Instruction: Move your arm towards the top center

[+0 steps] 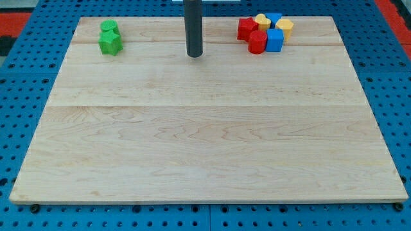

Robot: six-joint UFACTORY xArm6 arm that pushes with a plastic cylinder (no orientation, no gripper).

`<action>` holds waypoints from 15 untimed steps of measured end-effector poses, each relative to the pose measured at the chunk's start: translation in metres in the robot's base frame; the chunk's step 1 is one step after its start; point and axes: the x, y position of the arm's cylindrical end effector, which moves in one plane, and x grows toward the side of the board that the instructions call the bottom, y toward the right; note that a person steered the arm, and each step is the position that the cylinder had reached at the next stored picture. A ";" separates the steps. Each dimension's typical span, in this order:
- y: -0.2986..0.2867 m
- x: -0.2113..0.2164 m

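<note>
Board: a pale wooden table top (205, 128) on a blue pegboard base (26, 96), which shows past every edge of the wood.
Green blocks: two, touching, near the top left corner. The rear green block (109, 27) sits just above the front green block (110, 43); their exact shapes are hard to make out.
Rod: a straight dark rod (193, 22) comes down from the view's top edge, a little left of the middle of the board's top edge.
My tip: my tip (194, 55) rests on the wood close to the top edge, roughly at its centre, between the green pair and the cluster on the right and well apart from both. It touches no block.
Pincer: there is none on this arm, only the rod, so nothing opens, closes or clamps.
Right cluster: six blocks packed together near the top right corner.
Cluster, left side: a red block (246, 28) at the far left, and a red cylinder (257, 42) in front of it.
Cluster, rear: a yellow block (262, 21) and a blue block (274, 18) against the top edge.
Cluster, right side: a blue cube (275, 40) beside the red cylinder, and a yellow hexagonal block at the far right.
</note>
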 end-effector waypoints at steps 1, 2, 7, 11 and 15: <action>0.000 0.000; 0.000 -0.002; 0.000 -0.017; -0.005 -0.045; -0.058 -0.097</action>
